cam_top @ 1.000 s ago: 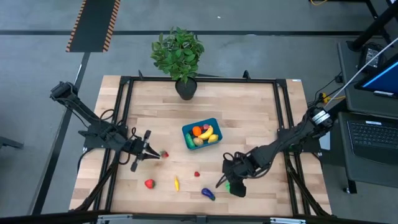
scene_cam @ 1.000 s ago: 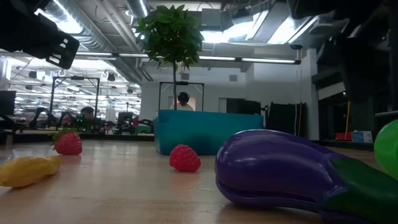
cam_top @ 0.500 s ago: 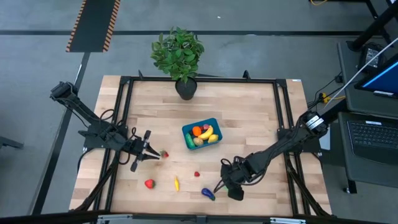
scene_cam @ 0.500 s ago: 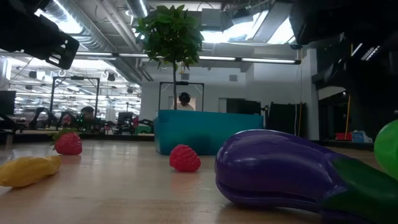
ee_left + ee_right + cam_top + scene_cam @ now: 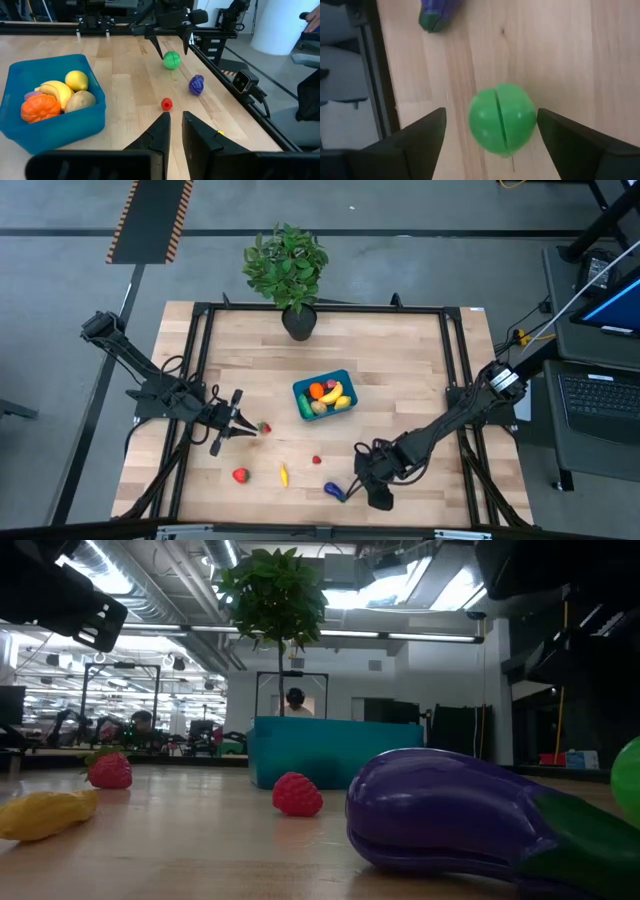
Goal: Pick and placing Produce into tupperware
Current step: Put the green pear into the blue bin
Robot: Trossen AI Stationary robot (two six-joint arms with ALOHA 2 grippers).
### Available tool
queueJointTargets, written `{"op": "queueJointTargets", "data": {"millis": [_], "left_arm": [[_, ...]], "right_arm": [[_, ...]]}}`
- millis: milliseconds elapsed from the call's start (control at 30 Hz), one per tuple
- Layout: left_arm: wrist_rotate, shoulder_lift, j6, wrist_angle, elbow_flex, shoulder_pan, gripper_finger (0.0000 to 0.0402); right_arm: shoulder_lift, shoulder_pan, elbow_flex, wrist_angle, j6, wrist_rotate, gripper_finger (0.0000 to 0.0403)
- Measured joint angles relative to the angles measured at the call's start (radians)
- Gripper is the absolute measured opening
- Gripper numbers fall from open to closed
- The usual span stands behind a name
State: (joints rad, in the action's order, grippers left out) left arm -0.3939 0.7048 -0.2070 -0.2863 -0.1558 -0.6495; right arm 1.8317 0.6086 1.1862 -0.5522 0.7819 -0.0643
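Clock directions use the high view, with the tupperware as the dial's centre and 12 toward the far edge.

1. Nearest the front edge, at about 6 o'clock, the purple eggplant (image 5: 335, 492) lies on its side on the table (image 5: 400, 360).
2. Just beside it, at 5 o'clock, the right gripper (image 5: 491, 131) hangs over the green ball (image 5: 502, 120). Its jaws are wide. One finger stands on each side of the ball with a gap on both sides, so nothing is gripped.
3. At 7 o'clock lie a yellow piece (image 5: 284, 475) and, farther out, a red strawberry (image 5: 240, 475). They are apart from each other.
4. A small red raspberry (image 5: 317, 460) sits alone at 6 o'clock, between the eggplant and the container.
5. At 8 o'clock the left gripper (image 5: 252, 429) is well above the wood. Its jaws are narrow with only a thin slit between them, and they hold nothing. Another small red piece (image 5: 265, 427) lies just beside its tips.
6. The tupperware (image 5: 322, 377) stands mid-table. It holds an orange (image 5: 37, 107), a banana (image 5: 55, 92), a lemon (image 5: 76, 80) and a tan piece (image 5: 80, 100), all packed together.
7. Farthest away, between 11 and 12 o'clock, the potted plant (image 5: 287, 265) stands upright at the far edge.
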Motion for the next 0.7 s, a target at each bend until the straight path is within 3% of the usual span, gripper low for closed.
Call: {"op": "queueJointTargets", "data": {"millis": [700], "left_arm": [[0.0, 0.0, -0.001, 0.001, 0.0, 0.0, 0.0008]], "right_arm": [[0.094, 0.006, 0.003, 0.003, -0.04, -0.01, 0.0314]]}}
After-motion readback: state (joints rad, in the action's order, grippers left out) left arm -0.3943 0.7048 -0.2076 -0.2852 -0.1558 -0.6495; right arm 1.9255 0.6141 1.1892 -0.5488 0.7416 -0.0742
